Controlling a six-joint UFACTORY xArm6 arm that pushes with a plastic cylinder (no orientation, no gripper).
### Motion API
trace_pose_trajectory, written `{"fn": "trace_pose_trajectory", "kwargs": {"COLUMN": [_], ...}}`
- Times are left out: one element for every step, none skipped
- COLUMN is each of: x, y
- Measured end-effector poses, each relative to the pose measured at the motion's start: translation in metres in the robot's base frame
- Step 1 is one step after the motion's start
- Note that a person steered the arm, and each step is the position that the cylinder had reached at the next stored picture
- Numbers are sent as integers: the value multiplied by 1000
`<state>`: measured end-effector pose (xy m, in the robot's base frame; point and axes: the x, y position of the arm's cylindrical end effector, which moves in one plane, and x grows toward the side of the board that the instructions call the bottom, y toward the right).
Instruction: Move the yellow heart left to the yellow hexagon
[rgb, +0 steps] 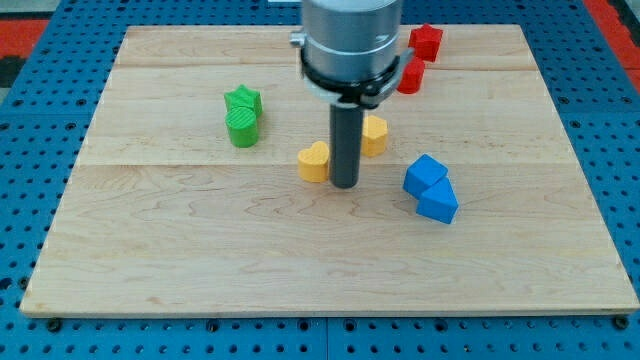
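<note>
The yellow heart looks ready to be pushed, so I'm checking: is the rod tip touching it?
Cannot tell. In the camera view my tip sits right against the yellow heart on the view's right side, with no gap visible, but contact isn't plainly shown.

Pale wood board (200, 250), smooth, matt; blue perforated base (30, 120); arm collar (350, 40) grey metal.
</note>
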<state>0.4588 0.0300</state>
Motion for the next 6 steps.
{"fn": "trace_pose_trajectory", "kwargs": {"x": [-13, 4, 5, 9, -18, -27], "y": [-4, -35, -105, -131, -153, -103]}}
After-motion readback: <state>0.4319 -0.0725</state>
